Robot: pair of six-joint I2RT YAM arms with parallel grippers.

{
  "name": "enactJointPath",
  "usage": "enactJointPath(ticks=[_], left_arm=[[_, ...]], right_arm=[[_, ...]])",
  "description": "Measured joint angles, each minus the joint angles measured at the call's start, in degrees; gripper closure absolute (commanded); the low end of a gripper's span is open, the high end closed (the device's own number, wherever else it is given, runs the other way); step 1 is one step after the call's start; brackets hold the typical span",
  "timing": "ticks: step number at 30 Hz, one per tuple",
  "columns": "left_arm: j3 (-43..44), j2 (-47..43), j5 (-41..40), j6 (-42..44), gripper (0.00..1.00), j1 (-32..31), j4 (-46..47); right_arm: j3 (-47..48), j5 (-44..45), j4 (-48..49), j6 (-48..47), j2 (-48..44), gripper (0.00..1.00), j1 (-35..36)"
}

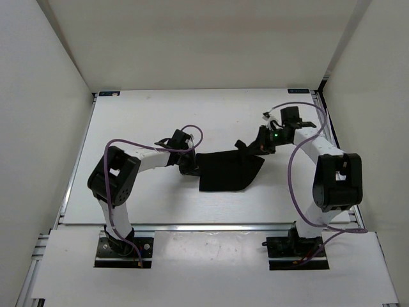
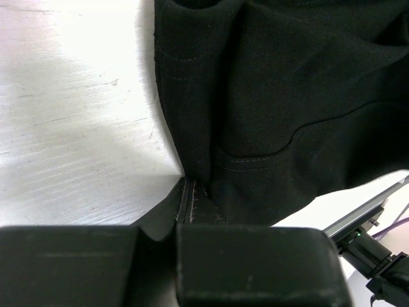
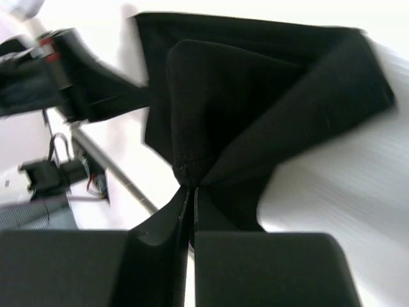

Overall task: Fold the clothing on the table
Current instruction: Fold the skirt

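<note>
Both were pinching: left claw (image 2: 190,195) and right claw (image 3: 190,192) clamped on opposite edges of the clothing (image 1: 227,171), slung between them over the surface (image 1: 153,121); soft, light, limp by the look, best gripped at hems and corners

No legible text or labels anywhere.

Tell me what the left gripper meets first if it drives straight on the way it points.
The plain black soft fabric garment: the left gripper is shut on its edge, and folds bunch directly ahead. Beyond the cloth probably the right gripper, though depth is unclear.
</note>
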Motion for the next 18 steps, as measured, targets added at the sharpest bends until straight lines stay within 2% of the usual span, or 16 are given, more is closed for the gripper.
enactJointPath(ticks=[8,18], left_arm=[[0.0,0.0,0.2,-0.4,1.00,0.2,-0.3],[0.0,0.0,0.2,-1.1,1.00,0.7,-0.6]], right_arm=[[8.6,-4.0,-0.8,1.4,2.7,1.00,13.2],[14.7,-5.9,-1.5,1.6,13.3,0.99,19.1]])
